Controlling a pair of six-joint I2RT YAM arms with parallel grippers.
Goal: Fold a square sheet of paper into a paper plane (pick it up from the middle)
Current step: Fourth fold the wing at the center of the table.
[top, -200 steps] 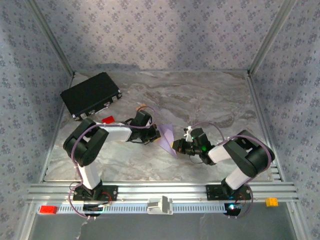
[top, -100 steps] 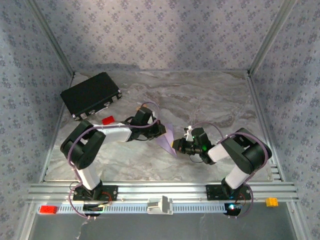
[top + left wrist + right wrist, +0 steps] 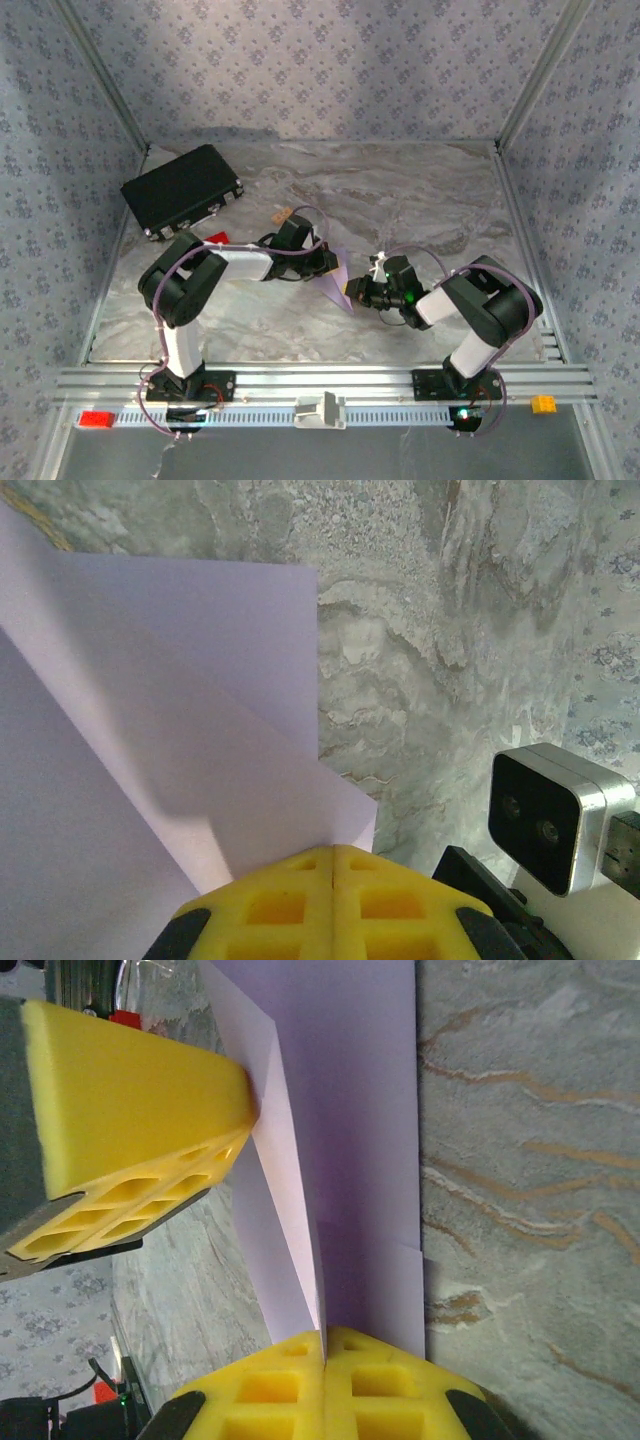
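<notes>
**Top external:** The sheet of paper [image 3: 337, 282], lilac and part-folded, is held at the middle of the marble table [image 3: 430, 190] between the left gripper [image 3: 327, 263] and the right gripper [image 3: 352, 293]. A black case [image 3: 182, 190] is recorded at far left, with a red block [image 3: 215, 240] near it.

**Left wrist:** The yellow fingers [image 3: 285, 905] are pressed together, their tips against the sheet's folded flap.

**Right wrist:** The jaws are closed on the sheet's near edge. The left gripper's pad [image 3: 130, 1090] is laid against a fold.
</notes>
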